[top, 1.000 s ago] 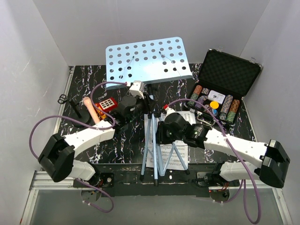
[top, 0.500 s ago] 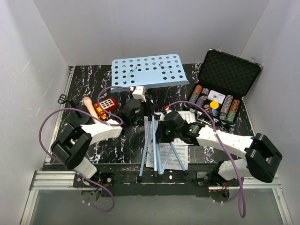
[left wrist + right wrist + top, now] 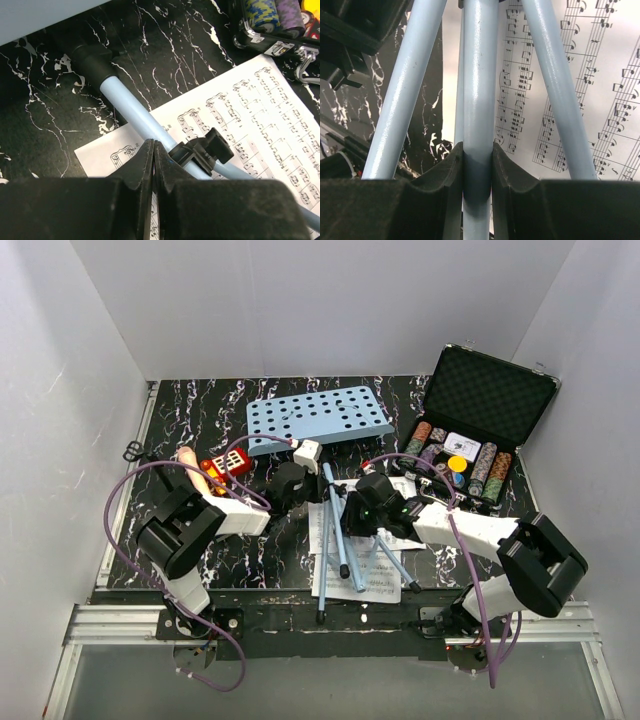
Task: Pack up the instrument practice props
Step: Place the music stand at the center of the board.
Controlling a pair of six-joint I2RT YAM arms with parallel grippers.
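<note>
My left gripper (image 3: 153,148) is pressed together on nothing, at the left edge of the sheet music (image 3: 370,585). The music stand (image 3: 318,418) lies slanted across the sheet music, tray pointing away from me and feet toward me. My right gripper (image 3: 477,160) pinches its centre pole above the sheet music.

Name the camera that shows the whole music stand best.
Top external: the music stand shows from perforated desk to tripod legs. Left wrist shows only its pole, a black clamp, part of a leg and an edge of the desk; right wrist only three blue tubes, the middle one in the right gripper.
</note>
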